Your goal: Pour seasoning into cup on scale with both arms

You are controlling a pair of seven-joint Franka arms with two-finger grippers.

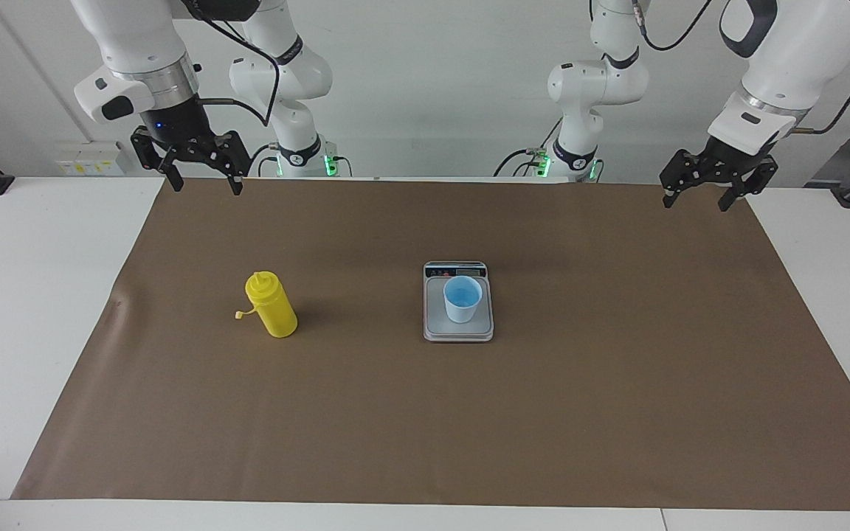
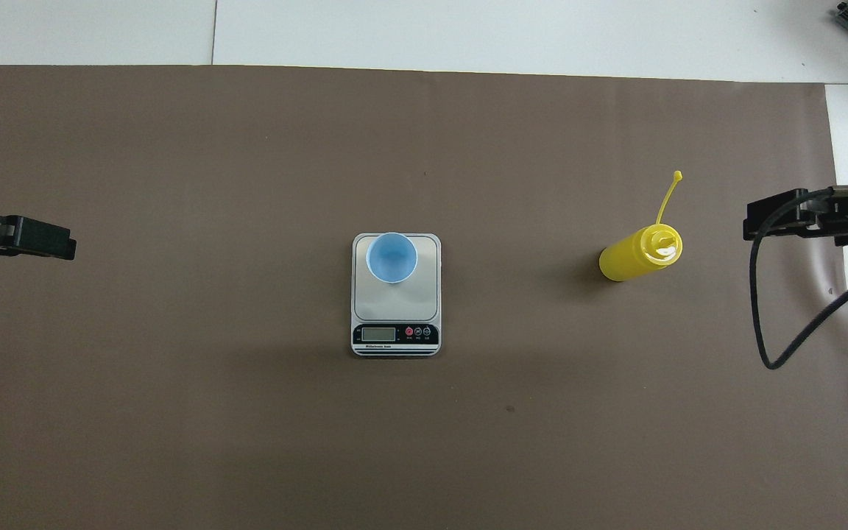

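1. The seasoning bottle [image 1: 271, 304] is bright yellow plastic, round-bodied with a domed nozzle top. It stands upright on the brown mat, toward the right arm's end of the table, well apart from the scale. Its small cap hangs off the top on a thin tether, so the nozzle is uncovered.
2. The cup [image 1: 462, 299] is small, pale blue outside and brighter blue inside, with no handle. It stands upright on the scale's plate, mouth up.
3. The scale [image 1: 435, 326] is flat, rectangular and silver-grey. It lies near the middle of the mat, its dark display strip on the edge nearest the robots.
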